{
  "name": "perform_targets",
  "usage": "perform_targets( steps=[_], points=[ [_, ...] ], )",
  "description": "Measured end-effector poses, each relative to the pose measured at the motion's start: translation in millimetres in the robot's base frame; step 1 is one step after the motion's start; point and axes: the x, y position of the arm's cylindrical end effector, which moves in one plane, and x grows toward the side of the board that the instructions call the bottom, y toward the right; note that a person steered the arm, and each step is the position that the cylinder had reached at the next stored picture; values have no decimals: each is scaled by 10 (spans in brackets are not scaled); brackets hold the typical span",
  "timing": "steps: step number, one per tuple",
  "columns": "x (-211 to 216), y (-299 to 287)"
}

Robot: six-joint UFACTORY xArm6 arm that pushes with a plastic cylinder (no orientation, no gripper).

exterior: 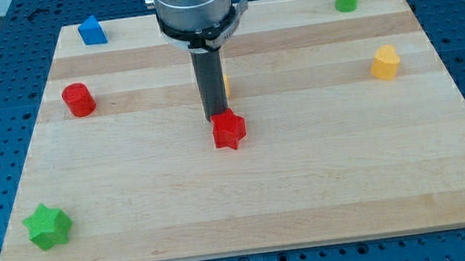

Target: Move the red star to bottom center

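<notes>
Red star sits mid-board, well short of bottom centre; my tip touches its top edge, no jaws, just a bare rod; push step underway; next: straight shove toward the view's bottom.

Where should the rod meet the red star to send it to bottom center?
Push on the red star's top-facing side, coming from the view's top. My tip already sits at its upper-left edge; centre it in the notch between points so the star doesn't spin off.
</notes>
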Motion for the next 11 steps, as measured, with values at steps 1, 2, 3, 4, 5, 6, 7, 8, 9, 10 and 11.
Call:
perform_targets(
  steps=[1, 2, 3, 4, 5, 6, 7, 8, 9, 10, 11],
  points=[
    [15, 217],
    [17, 402],
    [74, 400],
    [175, 399],
    [280, 395],
    [342, 287],
    [392, 169],
    [392, 22],
    [452, -38],
    [599, -38],
    [716, -38]
  ],
)
